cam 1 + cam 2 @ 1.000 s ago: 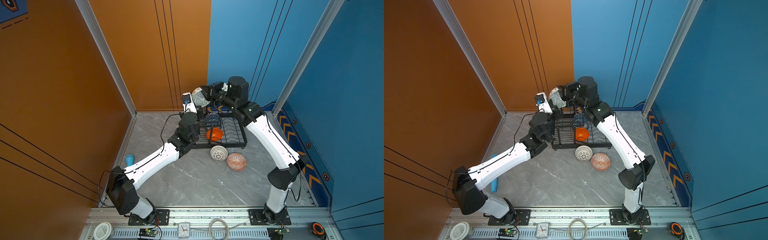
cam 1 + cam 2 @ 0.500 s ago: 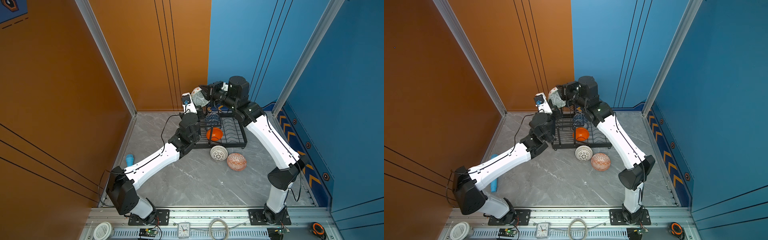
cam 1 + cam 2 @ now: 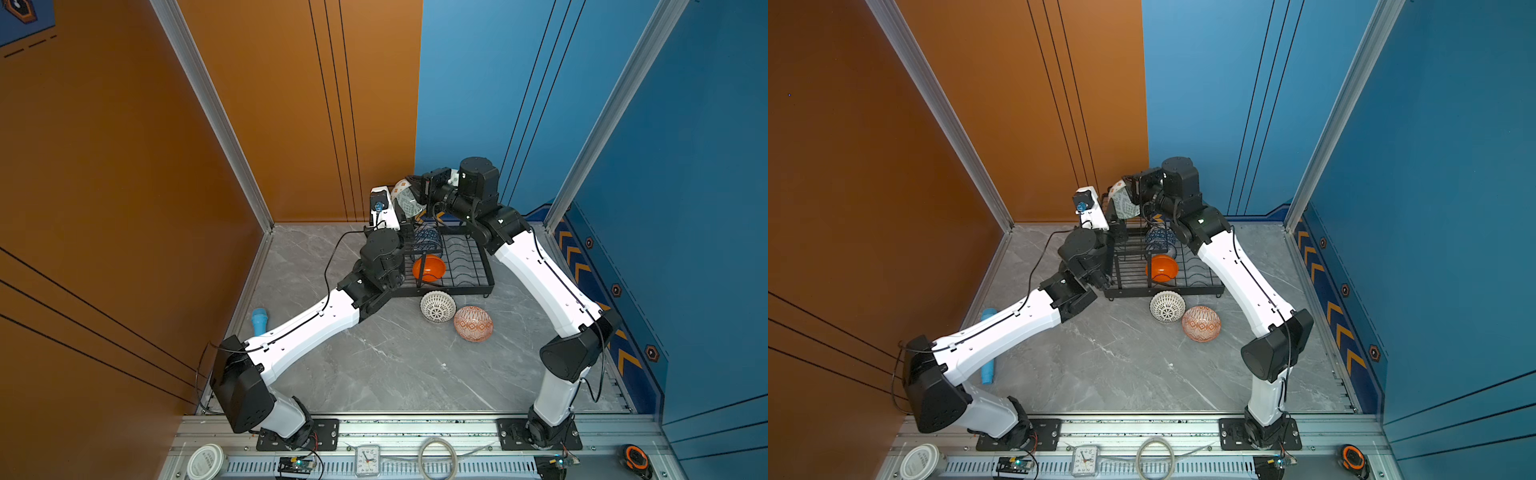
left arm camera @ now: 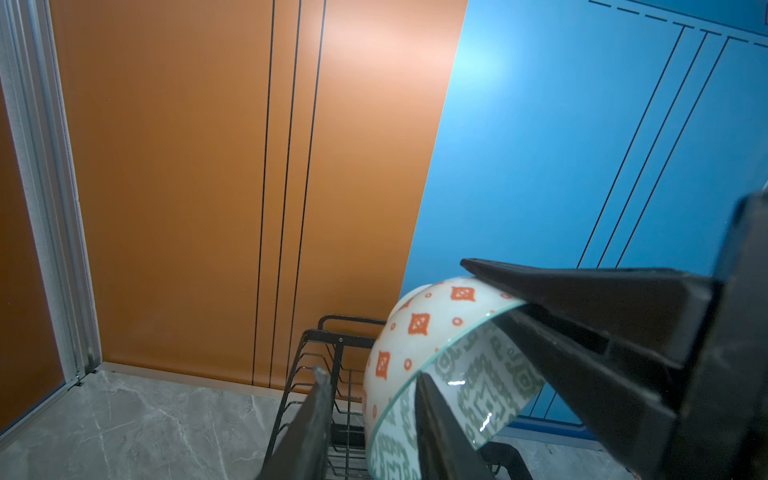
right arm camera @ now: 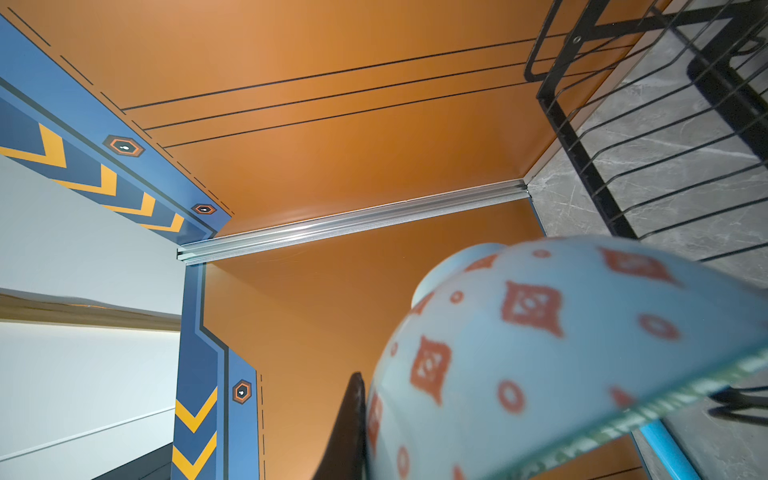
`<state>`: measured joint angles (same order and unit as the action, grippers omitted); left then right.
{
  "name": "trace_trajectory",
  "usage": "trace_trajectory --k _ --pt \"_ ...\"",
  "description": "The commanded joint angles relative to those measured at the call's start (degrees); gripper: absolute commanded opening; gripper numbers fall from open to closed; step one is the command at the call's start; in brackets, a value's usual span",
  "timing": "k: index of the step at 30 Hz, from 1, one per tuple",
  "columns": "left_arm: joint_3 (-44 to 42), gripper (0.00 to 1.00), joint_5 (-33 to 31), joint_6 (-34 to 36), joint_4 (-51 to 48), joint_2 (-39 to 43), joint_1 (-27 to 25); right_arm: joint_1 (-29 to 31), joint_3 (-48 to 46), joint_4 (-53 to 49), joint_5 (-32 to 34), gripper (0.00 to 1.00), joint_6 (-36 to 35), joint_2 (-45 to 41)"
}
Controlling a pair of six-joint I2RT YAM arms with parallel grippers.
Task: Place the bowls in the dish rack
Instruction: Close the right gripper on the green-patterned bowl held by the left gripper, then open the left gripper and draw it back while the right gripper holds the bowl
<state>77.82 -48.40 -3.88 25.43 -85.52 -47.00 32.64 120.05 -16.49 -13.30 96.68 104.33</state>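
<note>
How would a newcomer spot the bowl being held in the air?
Start at the black wire dish rack at the back of the grey floor. Above its rear left end the right gripper clamps a tilted bowl. It alone is airborne: white with orange diamonds outside, pale green pattern inside.

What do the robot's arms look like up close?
The left arm and right arm are both smooth white shells with chunky black joints. Thin black cables run along them, one looping loose. Each ends in pointed black fingers.
</note>
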Motion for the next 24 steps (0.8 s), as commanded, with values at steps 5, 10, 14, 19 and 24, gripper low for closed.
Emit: trace_trajectory --k 5,10,14,19,24 --pt "1.9 0.49 -0.9 0.97 -1.42 2.57 -1.81 -1.18 -2.51 5.42 0.29 0.0 -1.26 -5.29" --pt "2.1 0.59 -1.49 2.41 -3.63 3.74 -3.04 -2.47 -5.07 6.92 0.03 0.0 -0.66 -7.0" --pt "1.59 0.77 -2.52 2.6 -6.0 5.45 -3.96 -3.83 -6.86 7.63 -0.23 0.0 -0.59 -8.38" --pt "1.86 0.98 -3.69 2.8 -10.03 7.19 -5.14 -5.43 -8.87 8.4 -0.43 0.0 -0.42 -9.91" --pt "2.64 0.98 -3.73 -0.02 -16.76 8.74 -5.73 -6.83 -12.62 10.51 -0.59 0.0 0.3 -12.14"
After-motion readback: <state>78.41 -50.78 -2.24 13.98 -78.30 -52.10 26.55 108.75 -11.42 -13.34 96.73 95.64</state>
